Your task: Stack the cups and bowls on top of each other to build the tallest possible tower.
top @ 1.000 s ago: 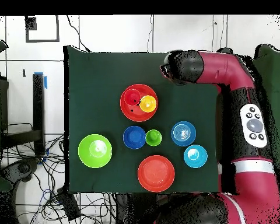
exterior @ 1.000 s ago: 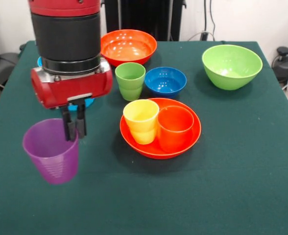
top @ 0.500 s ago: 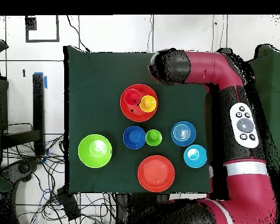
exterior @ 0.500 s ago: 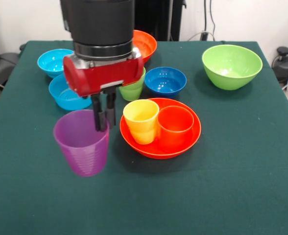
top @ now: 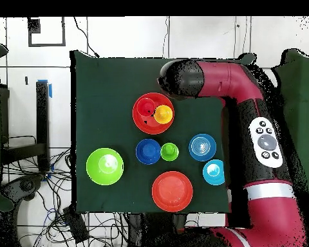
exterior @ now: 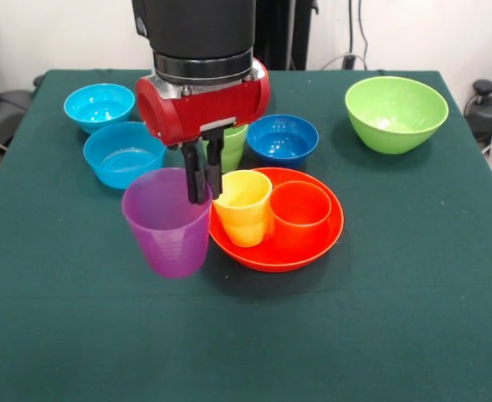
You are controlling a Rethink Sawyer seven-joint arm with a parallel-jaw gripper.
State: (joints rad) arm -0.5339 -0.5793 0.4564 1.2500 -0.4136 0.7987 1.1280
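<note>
Far-left bowls: two light blue glossy plastic bowls [exterior: 99, 103] [exterior: 123, 152] are seen sitting upright on the dark green cloth-covered table [exterior: 397, 318], one behind the other and close together; neither has been stacked.

Carried cup: a translucent purple plastic tumbler [exterior: 168, 221] is held upright and appears lifted clear of the cloth, just left of the shallow dish. It is gripped at its right rim, presumably so that the mouth stays up and the body hangs free for lowering.

Gripper: the black two-fingered gripper [exterior: 202, 174] under the red wrist is pinched on the purple cup's wall, one finger inside the rim and one outside.

Middle row: a green stepped plastic tumbler [exterior: 232, 144] is largely hidden behind the wrist; a small dark blue glossy bowl [exterior: 283, 138] sits just right of it.

Dish: a shallow orange plastic bowl [exterior: 313, 253] holds a yellow stepped plastic tumbler [exterior: 242, 206] and an orange plastic tumbler [exterior: 299, 217], which stand touching. This is judged to be the tower base, with the purple cup probably headed for the yellow one.

Rear bowl: a second large orange bowl [top: 172, 191] is visible only from overhead.

Far right: a large lime green glossy bowl [exterior: 395, 113] stands well apart, untouched.

Risk: the cup's off-centre hold may tilt it on release.
</note>
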